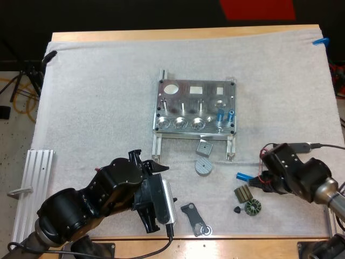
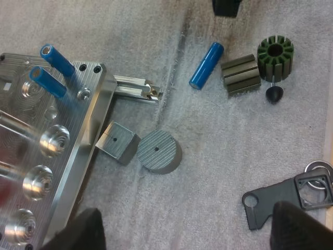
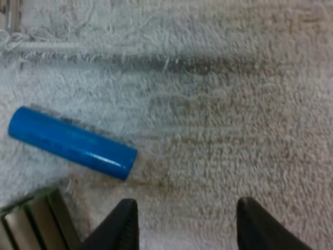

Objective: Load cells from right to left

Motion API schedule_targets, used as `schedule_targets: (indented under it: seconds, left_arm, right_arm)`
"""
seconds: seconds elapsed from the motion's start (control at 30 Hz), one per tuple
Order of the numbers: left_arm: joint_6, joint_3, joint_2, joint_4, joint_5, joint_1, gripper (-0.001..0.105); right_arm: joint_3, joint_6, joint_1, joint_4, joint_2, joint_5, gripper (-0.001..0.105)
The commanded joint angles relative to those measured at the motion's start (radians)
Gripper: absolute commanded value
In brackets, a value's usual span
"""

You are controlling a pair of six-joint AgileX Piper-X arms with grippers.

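Cell (image 3: 73, 143) loose on mat (image 3: 234, 104), right pincer (image 3: 186, 204) spread beside.

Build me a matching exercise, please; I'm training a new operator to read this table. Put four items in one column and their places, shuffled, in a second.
Things
1. loose blue cylinder
2. two loaded blue cylinders
3. round grey disc
4. black flat bracket

Places
A. standing in the metal fixture, at its right end in the high view
B. on the mat, close to the left pincer
C. lying on the mat next to the dark ribbed block
D. on the mat beside the square grey block

Pairs: 1-C, 2-A, 3-D, 4-B
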Motion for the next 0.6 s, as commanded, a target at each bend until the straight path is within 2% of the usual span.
schedule_targets:
  seconds: [0.0,0.23,0.57]
  left_arm:
    - [0.006,-0.006,-0.006,0.001,0.005,-0.002,0.065]
    - [0.006,-0.006,-0.006,0.001,0.005,-0.002,0.065]
    - [0.006,-0.006,-0.006,0.001,0.005,-0.002,0.065]
  right_arm:
    - [0.001,-0.001,-0.002,-0.01,0.026,0.012,0.043]
    - [0.001,-0.021,-0.002,-0.017,0.16,0.012,0.043]
    - [0.001,-0.023,-0.002,-0.148,0.242,0.05,0.043]
